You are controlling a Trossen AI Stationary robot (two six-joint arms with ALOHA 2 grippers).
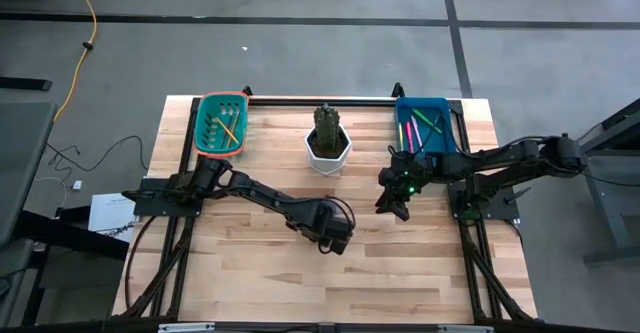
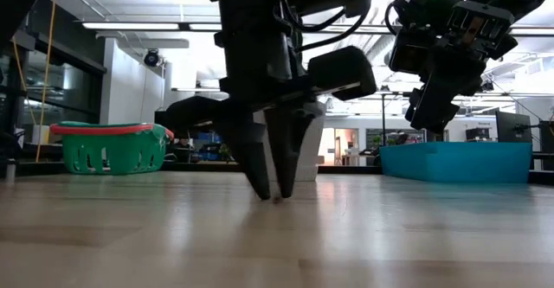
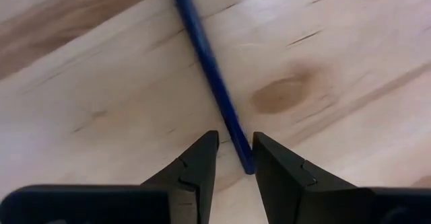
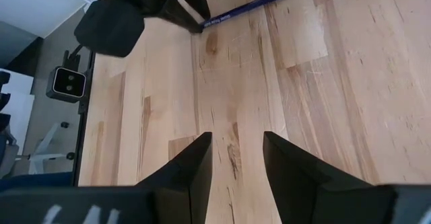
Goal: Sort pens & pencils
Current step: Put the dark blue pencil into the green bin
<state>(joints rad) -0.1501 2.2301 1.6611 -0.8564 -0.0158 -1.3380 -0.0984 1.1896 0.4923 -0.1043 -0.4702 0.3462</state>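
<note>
Left gripper (image 3: 232, 158) down on the table with a blue stick (image 3: 210, 76) between its fingertips, right gripper (image 4: 236, 158) waiting above the wood

The left gripper's fingers stand narrow, their tips on the wooden table (image 1: 400, 263) either side of the blue stick's near end; whether they already pinch it cannot be told, and the stick's far end is cut off in the left wrist view. From above the arm hides the stick altogether. The right gripper hangs clear of the table near the blue bin (image 1: 450, 123), fingers apart and empty. Pink and green pens (image 1: 412, 131) lie in that bin, partly covered by the right arm; orange and yellow pencils (image 1: 225, 126) lie in the green basket (image 1: 205, 103). A white pot (image 1: 328, 153) stands between the two containers, its contents hard to make out
</note>
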